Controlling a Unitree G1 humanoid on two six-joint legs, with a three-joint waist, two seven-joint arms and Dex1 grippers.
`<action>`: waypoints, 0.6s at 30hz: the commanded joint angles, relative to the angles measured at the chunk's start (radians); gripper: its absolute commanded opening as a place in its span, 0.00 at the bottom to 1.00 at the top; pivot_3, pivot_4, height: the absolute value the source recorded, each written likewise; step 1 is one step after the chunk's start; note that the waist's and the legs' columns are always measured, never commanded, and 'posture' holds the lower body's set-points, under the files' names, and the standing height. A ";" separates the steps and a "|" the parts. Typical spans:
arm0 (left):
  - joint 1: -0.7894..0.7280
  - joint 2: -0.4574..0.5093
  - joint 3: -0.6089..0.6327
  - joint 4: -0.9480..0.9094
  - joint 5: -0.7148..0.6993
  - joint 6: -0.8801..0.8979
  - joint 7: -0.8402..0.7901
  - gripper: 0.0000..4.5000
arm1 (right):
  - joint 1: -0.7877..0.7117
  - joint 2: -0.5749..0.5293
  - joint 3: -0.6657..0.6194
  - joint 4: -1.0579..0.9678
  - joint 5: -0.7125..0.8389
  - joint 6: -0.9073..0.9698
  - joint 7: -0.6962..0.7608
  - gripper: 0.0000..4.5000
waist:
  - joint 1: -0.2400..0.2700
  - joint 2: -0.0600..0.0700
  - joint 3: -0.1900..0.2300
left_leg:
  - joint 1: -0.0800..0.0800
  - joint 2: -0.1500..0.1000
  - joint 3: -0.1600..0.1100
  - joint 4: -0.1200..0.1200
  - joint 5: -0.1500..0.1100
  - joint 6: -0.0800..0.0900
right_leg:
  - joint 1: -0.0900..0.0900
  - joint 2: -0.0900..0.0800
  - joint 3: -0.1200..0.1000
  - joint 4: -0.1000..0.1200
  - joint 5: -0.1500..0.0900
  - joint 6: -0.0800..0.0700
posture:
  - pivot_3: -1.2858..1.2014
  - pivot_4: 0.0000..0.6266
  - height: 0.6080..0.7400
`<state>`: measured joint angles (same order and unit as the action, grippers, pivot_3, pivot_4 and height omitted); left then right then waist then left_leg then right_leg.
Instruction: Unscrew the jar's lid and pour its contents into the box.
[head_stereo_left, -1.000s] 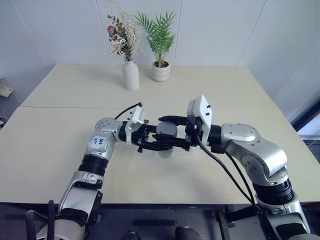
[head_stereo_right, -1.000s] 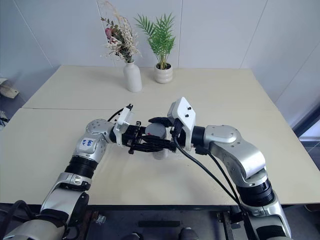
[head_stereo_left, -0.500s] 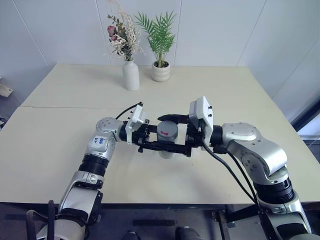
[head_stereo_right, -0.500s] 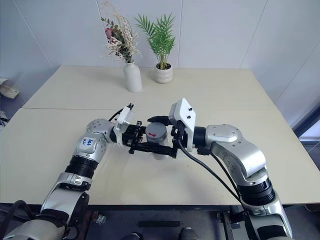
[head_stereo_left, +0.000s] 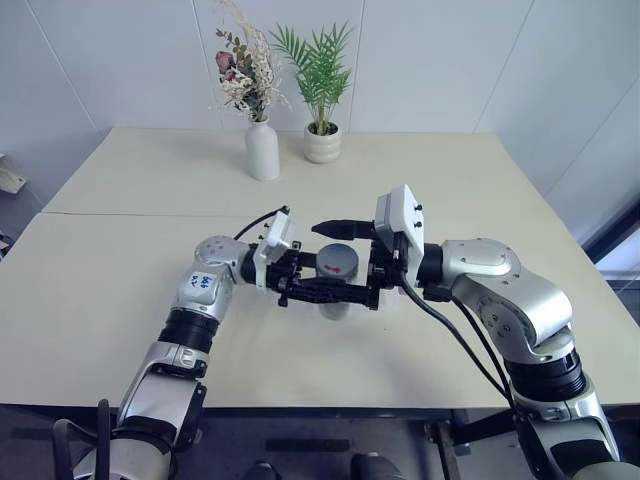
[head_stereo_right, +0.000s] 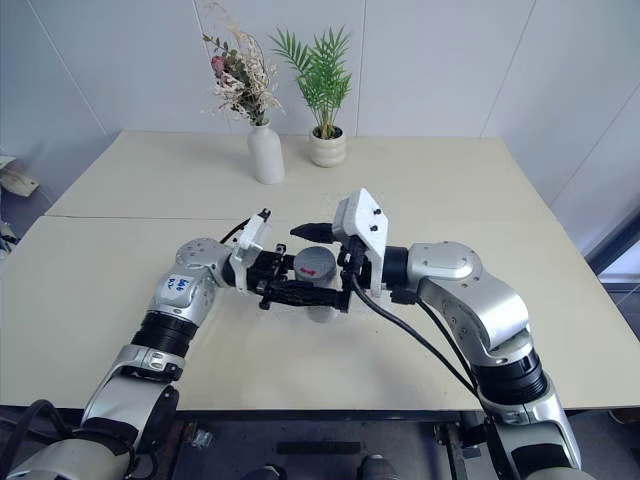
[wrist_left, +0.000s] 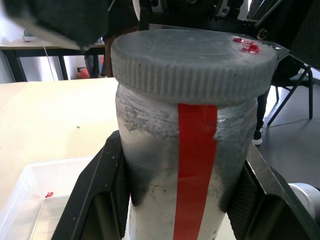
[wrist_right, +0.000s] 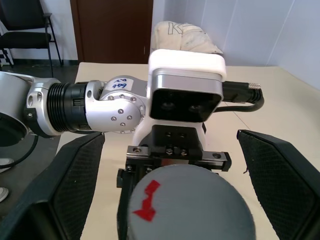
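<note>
Left hand (head_stereo_left: 318, 290) clamped jar (wrist_left: 185, 165) by body, held upright above counter (head_stereo_left: 120, 260) near middle. Lid (head_stereo_left: 337, 262) on jar, grey, red mark on top. Right hand (head_stereo_left: 345, 262) spread wide, fingers (wrist_right: 80, 190) flanking lid on both sides, apart from it. Box (wrist_left: 30, 195) on counter just below and beside jar, clear, small red speck inside. Vase (head_stereo_left: 261, 150) and plant pot (head_stereo_left: 322, 143) at far edge, close together.

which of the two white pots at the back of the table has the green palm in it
The short round pot, the one standing to the right. The tall slim vase beside it holds dried flowers instead.
</note>
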<state>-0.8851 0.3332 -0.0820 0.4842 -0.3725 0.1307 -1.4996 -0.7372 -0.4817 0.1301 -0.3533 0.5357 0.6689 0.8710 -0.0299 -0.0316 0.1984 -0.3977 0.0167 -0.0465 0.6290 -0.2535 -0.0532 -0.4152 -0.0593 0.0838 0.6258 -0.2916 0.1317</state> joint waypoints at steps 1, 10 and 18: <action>-0.008 0.004 -0.003 -0.024 -0.004 -0.020 -0.016 0.46 | -0.024 -0.010 -0.009 -0.012 -0.004 -0.020 0.005 0.99 | 0.000 0.000 0.000 | 0.000 0.000 0.000 0.000 0.000 0.000 | 0.000 0.000 0.000 0.000 0.000 0.000 | 0.52 0.24 1.00; -0.004 0.000 -0.006 -0.029 -0.009 -0.038 -0.014 0.46 | -0.038 0.020 0.020 0.013 -0.033 -0.026 -0.021 0.99 | 0.000 0.000 0.000 | 0.000 0.000 0.000 0.000 0.000 0.000 | 0.000 0.000 0.000 0.000 0.000 0.000 | 0.52 0.24 1.00; 0.010 0.006 0.007 -0.035 -0.029 -0.033 -0.025 0.46 | -0.044 0.000 0.003 0.032 -0.052 -0.028 -0.013 0.99 | -0.001 0.000 0.000 | 0.000 0.000 0.000 0.000 0.000 0.000 | 0.000 0.000 0.000 0.000 0.000 0.000 | 0.52 0.24 1.00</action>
<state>-0.8815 0.3318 -0.0925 0.4798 -0.3720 0.1026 -1.4997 -0.7628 -0.4657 0.1565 -0.3084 0.4903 0.6569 0.8592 -0.0308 -0.0316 0.1984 -0.3978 0.0167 -0.0465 0.6291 -0.2535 -0.0532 -0.4154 -0.0593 0.0838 0.6259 -0.2915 0.1318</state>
